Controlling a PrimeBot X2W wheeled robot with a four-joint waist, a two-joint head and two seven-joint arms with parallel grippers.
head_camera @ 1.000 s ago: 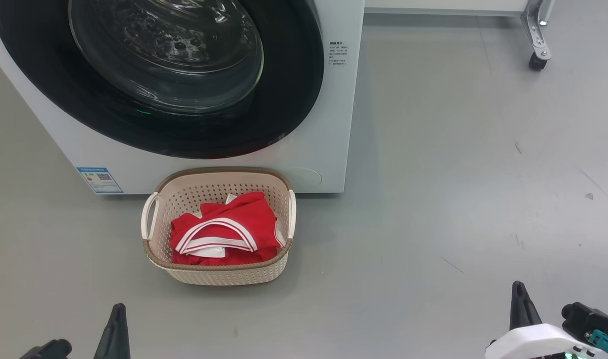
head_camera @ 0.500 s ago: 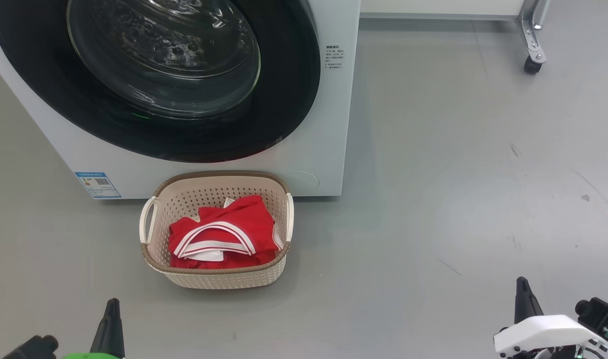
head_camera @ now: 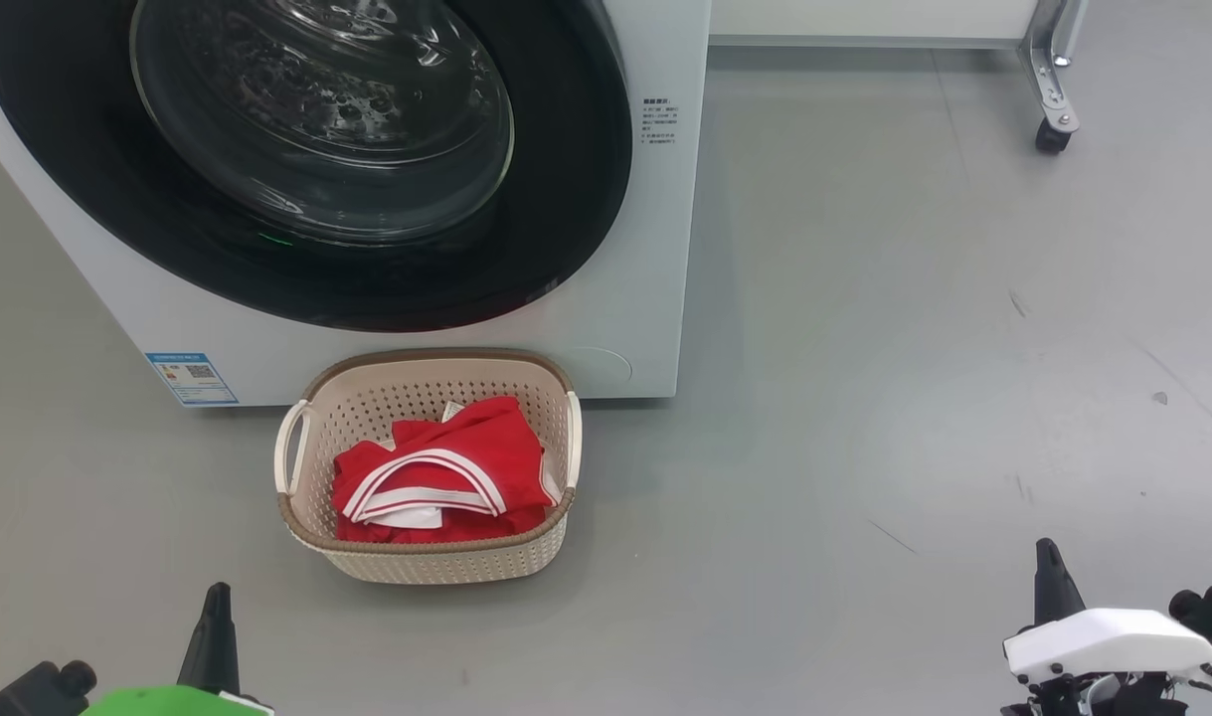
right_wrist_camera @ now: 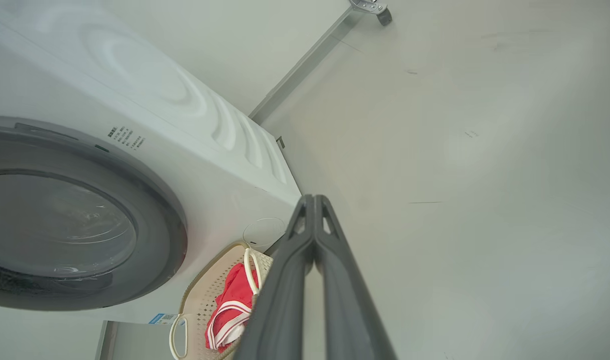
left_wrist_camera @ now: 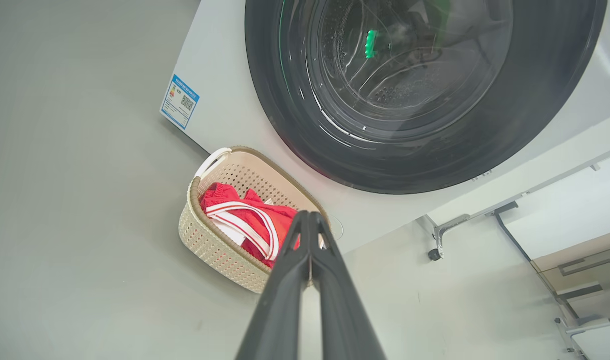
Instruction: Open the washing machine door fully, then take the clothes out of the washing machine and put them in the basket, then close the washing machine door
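Closest to me, my left gripper has its two dark fingers pressed flat together with nothing between them. It hangs over bare grey floor, short of the basket. My right gripper is the same, fingers squeezed shut and empty, and it sits low on my right, well apart from the basket. In the head view I see each one as a single dark spike at the bottom corners, with a white arm cover behind the right one.

A little further out, the cream basket stands on the floor, its back edge just beside the foot of the washing machine. The clothes lie inside it, a red bundle with white stripes and a bit of white cloth showing, heaped below the brown rim.

Behind the basket rises the white front of the machine, with a small blue label at its lower left corner. The door sits closed flat against that front, and I see the steel drum through its glass. Furthest away, a metal leg with a caster stands on the floor to the right.
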